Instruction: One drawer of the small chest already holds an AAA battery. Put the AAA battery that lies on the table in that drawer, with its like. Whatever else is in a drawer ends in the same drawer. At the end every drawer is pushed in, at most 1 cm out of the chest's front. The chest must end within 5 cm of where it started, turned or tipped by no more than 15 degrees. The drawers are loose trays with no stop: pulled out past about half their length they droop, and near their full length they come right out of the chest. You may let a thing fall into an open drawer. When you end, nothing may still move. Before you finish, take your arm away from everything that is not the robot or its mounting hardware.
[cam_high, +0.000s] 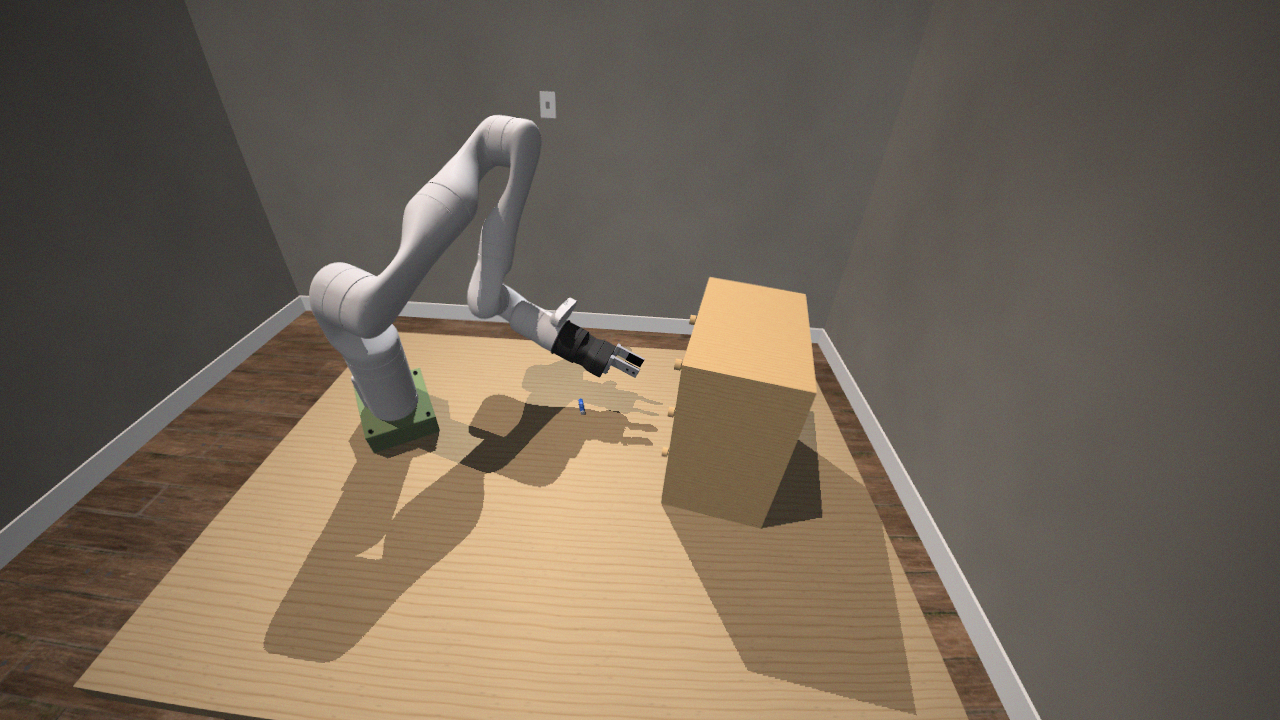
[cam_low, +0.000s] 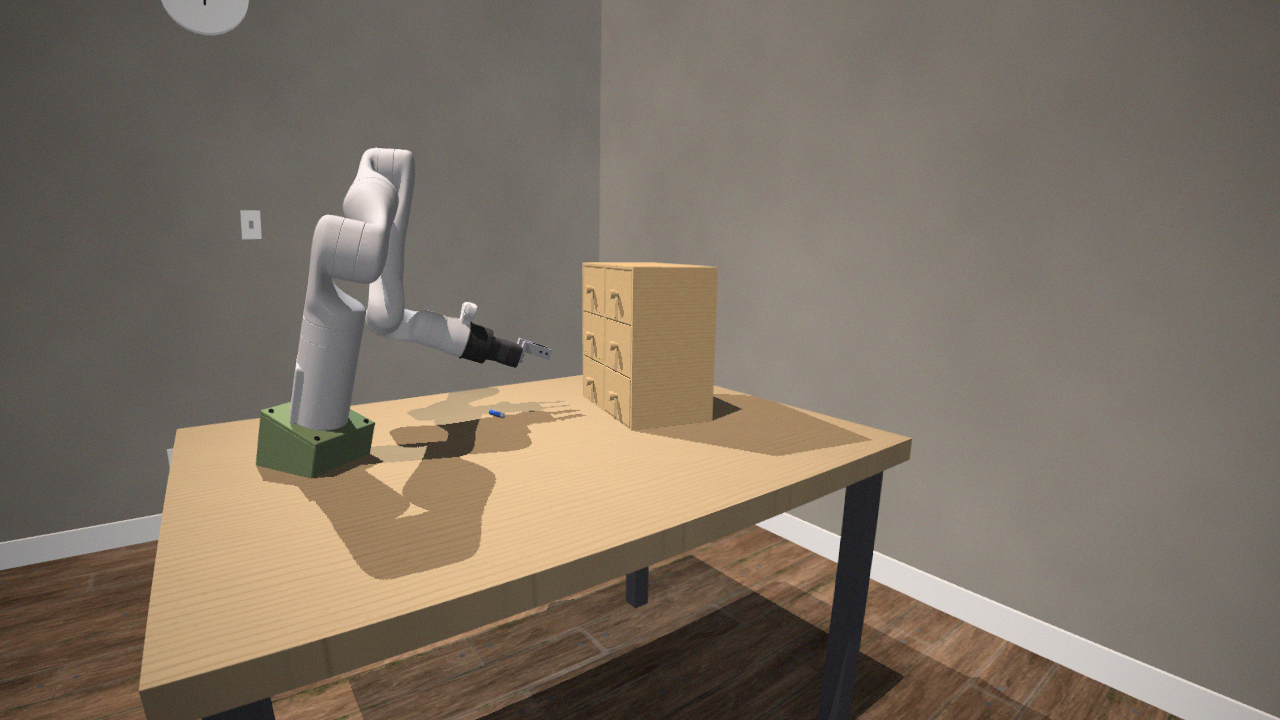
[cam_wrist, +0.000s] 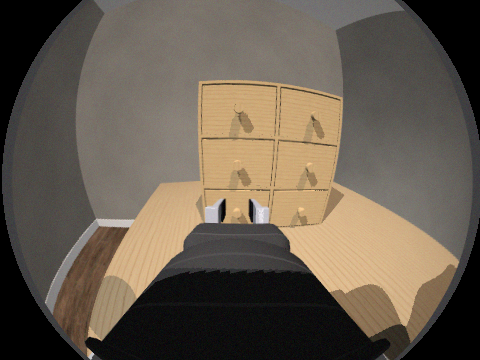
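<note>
The wooden chest (cam_high: 738, 429) (cam_low: 673, 349) (cam_wrist: 275, 158) stands upright with its drawers in two columns of three. All drawer fronts look pushed in, each with a round knob, so what they hold is hidden. The blue AAA battery (cam_high: 581, 406) (cam_low: 496, 413) lies on the table between the robot's base and the chest; it is not seen in the wrist view. My gripper (cam_high: 632, 360) (cam_low: 538, 349) (cam_wrist: 237, 206) is open and empty. It hangs above the table in front of the chest, pointing at its front. In the wrist view the bottom left knob (cam_wrist: 237, 213) shows between the fingertips, farther off.
The table (cam_high: 537, 608) (cam_low: 572, 528) carries the arm's green base (cam_high: 401, 433) (cam_low: 315, 445) at the side opposite the chest. Shadows of the arm fall across the table top around the battery. Walls stand behind the table and beyond the chest.
</note>
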